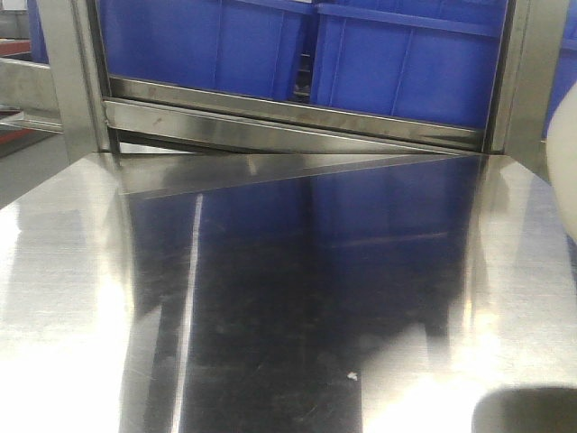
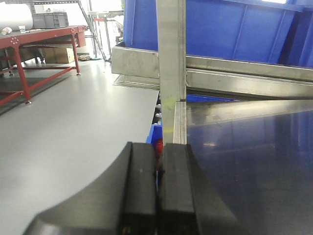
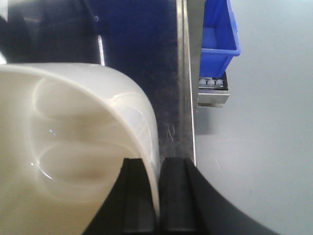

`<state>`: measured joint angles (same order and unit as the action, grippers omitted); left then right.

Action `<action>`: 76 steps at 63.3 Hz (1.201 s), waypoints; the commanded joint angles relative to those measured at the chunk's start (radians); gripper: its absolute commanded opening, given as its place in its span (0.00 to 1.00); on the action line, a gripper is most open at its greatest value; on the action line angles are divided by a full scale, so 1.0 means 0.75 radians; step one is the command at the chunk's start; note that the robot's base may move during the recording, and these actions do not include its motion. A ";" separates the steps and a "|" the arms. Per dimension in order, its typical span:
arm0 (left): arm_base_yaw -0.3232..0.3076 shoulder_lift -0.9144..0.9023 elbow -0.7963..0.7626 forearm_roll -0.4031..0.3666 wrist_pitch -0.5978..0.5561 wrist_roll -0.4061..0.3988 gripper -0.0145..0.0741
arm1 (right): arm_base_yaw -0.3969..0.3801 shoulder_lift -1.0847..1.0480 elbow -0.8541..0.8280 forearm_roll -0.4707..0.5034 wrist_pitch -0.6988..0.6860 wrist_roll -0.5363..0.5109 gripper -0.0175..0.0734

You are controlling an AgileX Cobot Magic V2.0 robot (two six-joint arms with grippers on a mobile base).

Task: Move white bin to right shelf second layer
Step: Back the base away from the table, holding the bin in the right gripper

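Evidently the right hand (image 3: 157,196) clamps the rim of the white bin (image 3: 73,127) to carry it, with the left hand (image 2: 157,191) pressed together, empty.

Left end effector (image 2: 157,149) closed, right (image 3: 157,164) clamped

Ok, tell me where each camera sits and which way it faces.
Front: low over the steel tabletop, facing blue crates; no arm clear.
Left wrist: behind the shut left gripper, looking along the tabletop's left edge.
Right wrist: above the right gripper pinching the white bin, looking down.
Front and right wrist share the white bin.
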<state>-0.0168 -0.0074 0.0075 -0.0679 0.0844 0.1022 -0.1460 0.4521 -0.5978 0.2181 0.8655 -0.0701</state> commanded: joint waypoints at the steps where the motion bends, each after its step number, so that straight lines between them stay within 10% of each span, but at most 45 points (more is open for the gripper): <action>1: -0.003 -0.018 0.049 -0.008 -0.113 -0.003 0.26 | -0.009 0.004 -0.051 0.032 -0.091 -0.009 0.26; 76: -0.003 -0.018 0.049 -0.008 -0.113 -0.003 0.26 | -0.009 0.004 -0.051 0.032 -0.091 -0.009 0.26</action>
<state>-0.0168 -0.0074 0.0075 -0.0679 0.0844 0.1022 -0.1460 0.4521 -0.5978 0.2181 0.8796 -0.0701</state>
